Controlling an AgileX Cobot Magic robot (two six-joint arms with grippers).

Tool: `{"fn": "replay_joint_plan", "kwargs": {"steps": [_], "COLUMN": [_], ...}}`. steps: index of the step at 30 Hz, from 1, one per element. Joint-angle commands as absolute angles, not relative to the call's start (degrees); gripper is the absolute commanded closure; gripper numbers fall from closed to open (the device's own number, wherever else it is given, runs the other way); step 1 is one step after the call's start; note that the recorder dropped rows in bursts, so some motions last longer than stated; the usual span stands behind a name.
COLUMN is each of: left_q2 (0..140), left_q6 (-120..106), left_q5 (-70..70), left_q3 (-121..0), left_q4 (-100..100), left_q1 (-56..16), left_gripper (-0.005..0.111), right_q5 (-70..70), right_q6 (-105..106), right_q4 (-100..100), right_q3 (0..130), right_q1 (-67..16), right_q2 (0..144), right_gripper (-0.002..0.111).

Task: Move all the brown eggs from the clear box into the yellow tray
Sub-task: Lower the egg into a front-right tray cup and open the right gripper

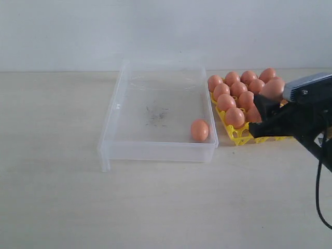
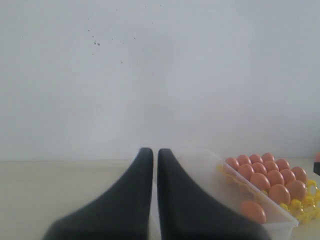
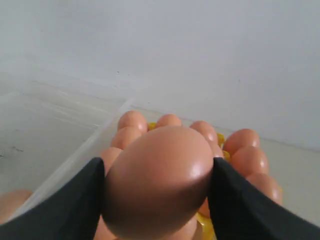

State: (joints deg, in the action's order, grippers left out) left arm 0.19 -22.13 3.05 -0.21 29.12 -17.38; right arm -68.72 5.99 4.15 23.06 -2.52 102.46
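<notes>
Worktop, pale beige, matte; white wall behind. Right fingers: clamped on one brown egg above the yellow tray. Left fingers: nearly touching, empty. Clear box: lone egg inside, at corner nearest tray.

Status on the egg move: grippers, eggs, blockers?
Right gripper shut on held egg, above tray. Left gripper shut, empty. One loose egg in box, at the tray-side wall. No obstruction seen.

Right gripper clamps a brown egg between its black fingers, arm reaching in from the right; left gripper fingers nearly together.
</notes>
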Motion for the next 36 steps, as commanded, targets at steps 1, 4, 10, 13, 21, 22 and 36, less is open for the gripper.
{"fn": "replay_joint_plan", "kwargs": {"steps": [1, 4, 10, 13, 21, 22, 36], "left_q2": [0.0, 0.0, 0.0, 0.0, 0.0, 0.0, 0.0], "left_q6": [-22.3, -22.3, -22.3, -22.3, -22.3, -22.3, -22.3], "left_q5": [2.5, 2.5, 2.5, 2.5, 2.5, 2.5, 2.5], "left_q3": [0.0, 0.0, 0.0, 0.0, 0.0, 0.0, 0.0], "left_q4": [29.3, 29.3, 29.3, 29.3, 29.3, 29.3, 29.3], "left_q1": [-17.2, -17.2, -17.2, -17.2, -17.2, -17.2, -17.2], "left_gripper": [0.103, 0.103, 0.103, 0.103, 0.103, 0.103, 0.103], "right_q5": [-70.0, -70.0, -70.0, -67.8, -61.5, -61.2, -55.6], "right_q6": [-0.4, -6.4, -14.1, -13.5, -11.8, -11.8, -14.8], "right_q4": [11.1, 16.5, 28.3, 24.4, 27.5, 26.7, 29.5], "right_q3": [22.5, 22.7, 31.1, 33.0, 36.7, 36.7, 39.7], "right_q1": [5.7, 12.6, 14.3, 14.3, 14.3, 14.3, 14.3], "right_q2": [101.9, 103.3, 112.4, 114.0, 116.7, 116.7, 116.7], "right_gripper": [0.109, 0.109, 0.109, 0.109, 0.109, 0.109, 0.057]}}
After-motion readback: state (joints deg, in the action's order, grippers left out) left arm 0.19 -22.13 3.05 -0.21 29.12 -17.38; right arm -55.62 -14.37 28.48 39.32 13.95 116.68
